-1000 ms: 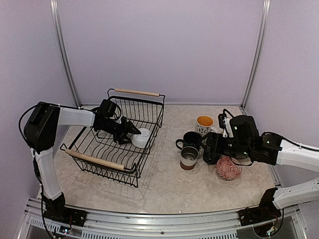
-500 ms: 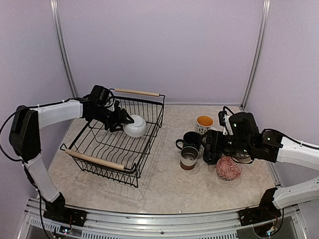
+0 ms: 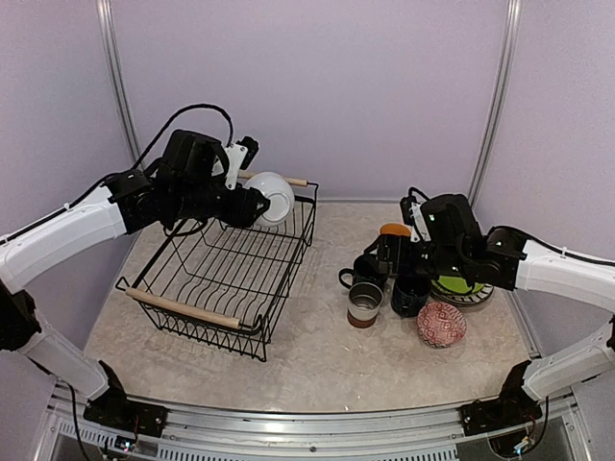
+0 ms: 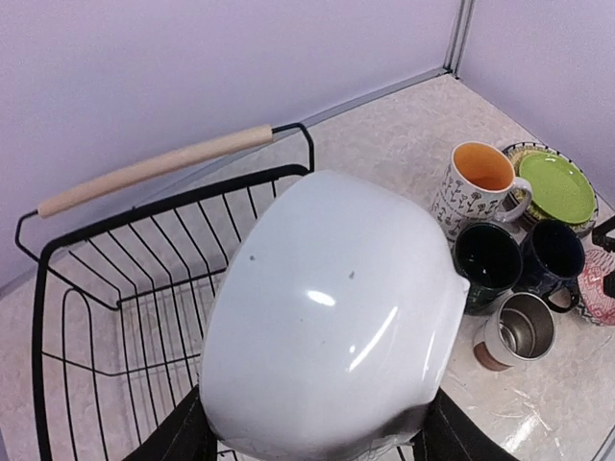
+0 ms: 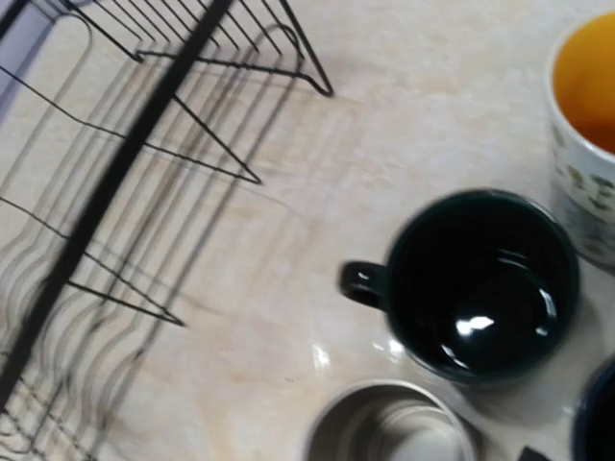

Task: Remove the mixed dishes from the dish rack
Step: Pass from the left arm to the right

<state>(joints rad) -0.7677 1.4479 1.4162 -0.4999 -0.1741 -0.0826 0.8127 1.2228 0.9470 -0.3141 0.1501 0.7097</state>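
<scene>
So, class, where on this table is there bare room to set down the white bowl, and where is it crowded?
Free: the table strip between the dish rack and the dark mug; also the wide front band along the near edge. Crowded: the right side, where that mug, the patterned mug, steel cup, red bowl and green plate cluster.

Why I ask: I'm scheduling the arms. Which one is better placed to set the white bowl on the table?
Left. The left gripper grips the white bowl above the dish rack. The right gripper hovers over the dark mugs, far from it.
</scene>
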